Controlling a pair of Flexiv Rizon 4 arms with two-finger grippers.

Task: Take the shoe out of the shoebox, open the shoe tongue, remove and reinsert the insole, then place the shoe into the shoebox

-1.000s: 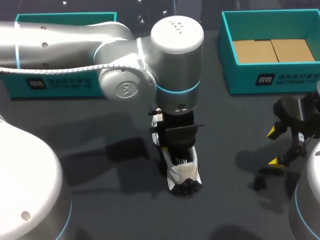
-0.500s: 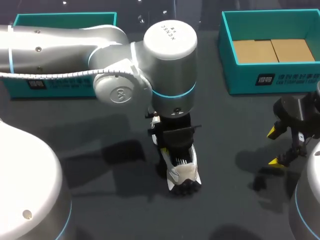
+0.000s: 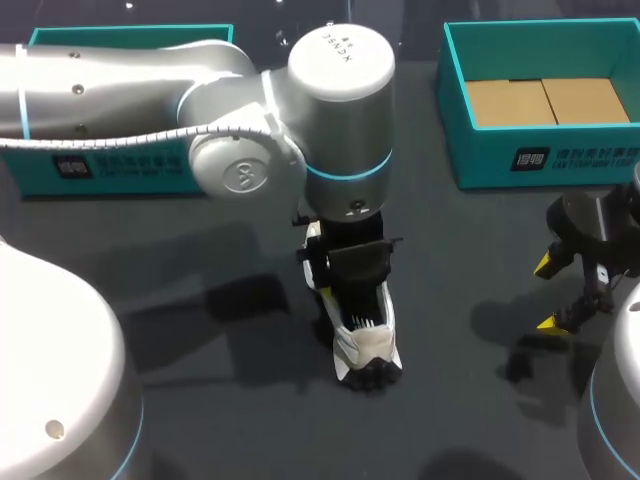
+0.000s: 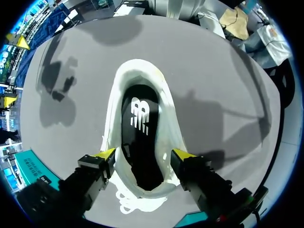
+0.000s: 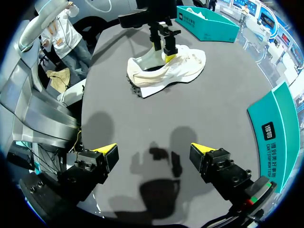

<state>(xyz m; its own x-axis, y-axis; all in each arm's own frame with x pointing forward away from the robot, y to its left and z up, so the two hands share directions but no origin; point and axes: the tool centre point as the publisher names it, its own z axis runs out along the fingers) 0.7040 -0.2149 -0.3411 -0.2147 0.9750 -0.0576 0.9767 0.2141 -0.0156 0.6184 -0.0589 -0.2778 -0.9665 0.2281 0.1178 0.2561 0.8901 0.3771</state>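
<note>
My left pincer [image 4: 144,154] astride shoe [image 3: 365,345], toe pointing away from me; grip unclear. Light, soft upper: take stiffer sides low.

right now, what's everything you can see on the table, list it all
shoe: one, white, middle of the table
insole: one, black, lying inside the shoe
shoebox: one, teal, far right, tan cardboard floor, no shoe in it
second box: one, teal, far left, mostly behind the left arm
table: one, dark grey
left arm: one, silver, reaching in to the middle
left pincer: one, black, down at the shoe
right pincer: one, yellow-tipped, open, over bare table at the right
</note>
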